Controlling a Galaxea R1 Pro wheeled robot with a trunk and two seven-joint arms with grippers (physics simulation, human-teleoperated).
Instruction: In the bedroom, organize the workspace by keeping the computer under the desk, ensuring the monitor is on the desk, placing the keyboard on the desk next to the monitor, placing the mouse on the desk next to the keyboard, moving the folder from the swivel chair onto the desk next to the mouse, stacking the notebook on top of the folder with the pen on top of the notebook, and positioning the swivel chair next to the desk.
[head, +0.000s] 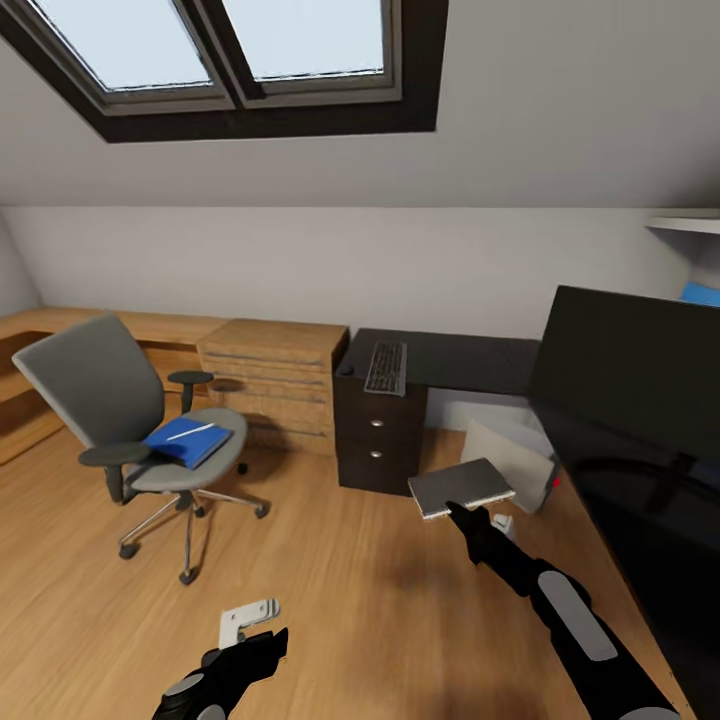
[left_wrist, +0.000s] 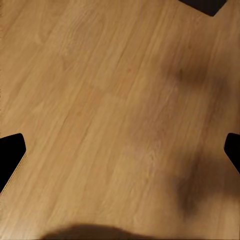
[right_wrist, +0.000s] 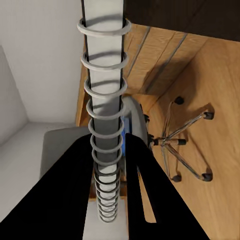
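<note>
My right gripper (head: 466, 516) is shut on a grey spiral-bound notebook (head: 460, 487), held level above the floor in front of the desk (head: 470, 362); its wire spine (right_wrist: 104, 125) runs between the fingers. The grey swivel chair (head: 95, 385) stands at the left, away from the desk, with the blue folder (head: 188, 441) and the white pen (head: 192, 432) on its seat. The keyboard (head: 386, 368) lies on the black top. At the right the monitor (head: 630, 375) looms close. The pale computer (head: 508, 452) sits under the desk. My left gripper (head: 262, 645) hangs open over bare floor (left_wrist: 120, 100).
Light-wood cabinets (head: 272, 380) and a low wooden counter run along the wall behind the chair. A dark drawer unit (head: 378, 435) holds up the desk's left end. A small white piece (head: 248, 615) shows at my left gripper. Open wooden floor lies between chair and desk.
</note>
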